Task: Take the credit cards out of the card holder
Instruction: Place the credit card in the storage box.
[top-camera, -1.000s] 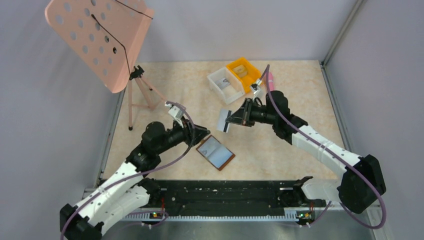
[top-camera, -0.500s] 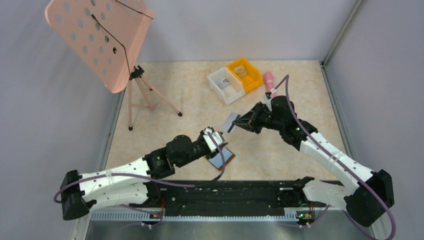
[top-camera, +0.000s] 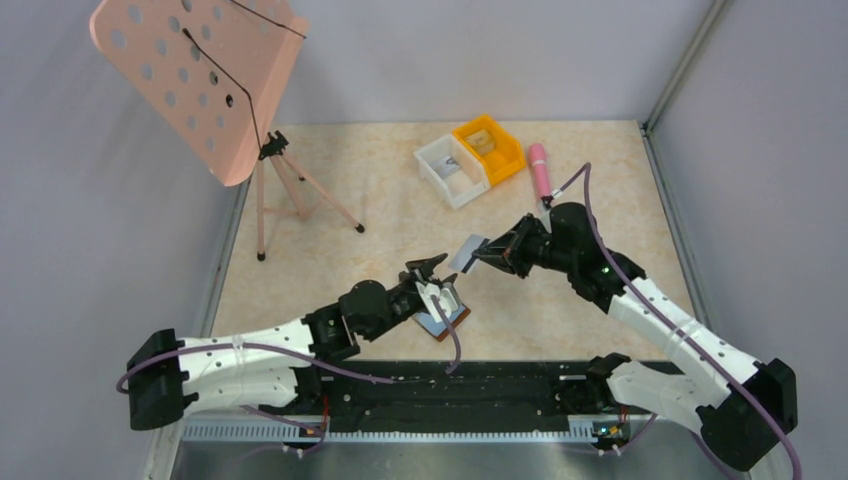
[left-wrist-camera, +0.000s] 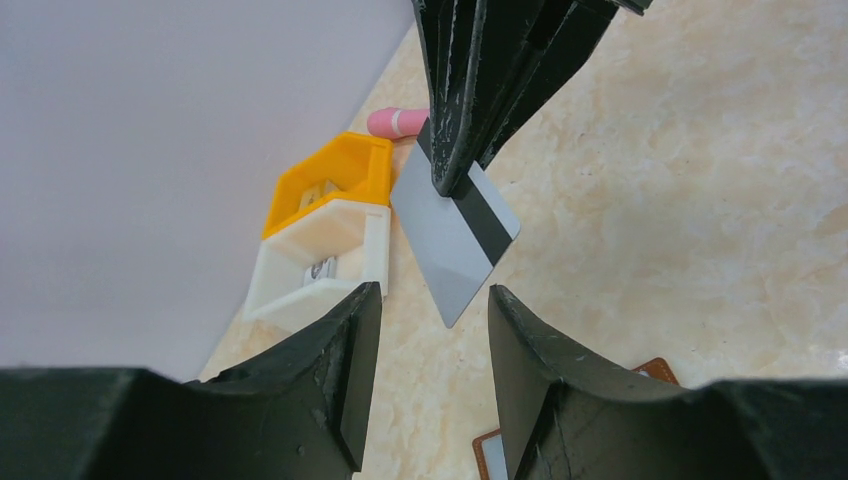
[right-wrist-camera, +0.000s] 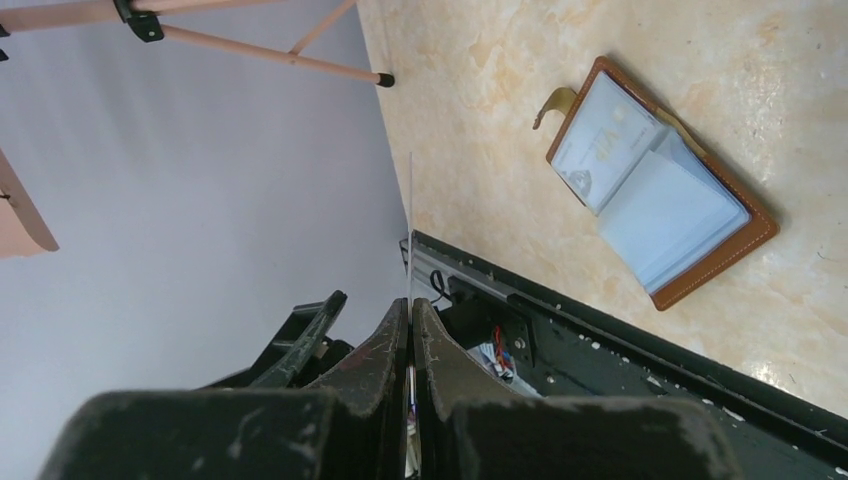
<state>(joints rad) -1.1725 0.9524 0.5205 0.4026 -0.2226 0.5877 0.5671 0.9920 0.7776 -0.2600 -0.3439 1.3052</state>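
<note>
Credit card (top-camera: 466, 252) pinched aloft in jaws of outstretched right arm (top-camera: 650, 305).

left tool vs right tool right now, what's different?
The left tool is open and empty; the right tool is shut on a credit card. The left tool sits by the card holder; the right tool holds its card away from it. Both point toward each other.

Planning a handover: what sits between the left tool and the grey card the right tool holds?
Nothing; in the left wrist view the stretch from left tool to thin grey striped card is bare.
</note>
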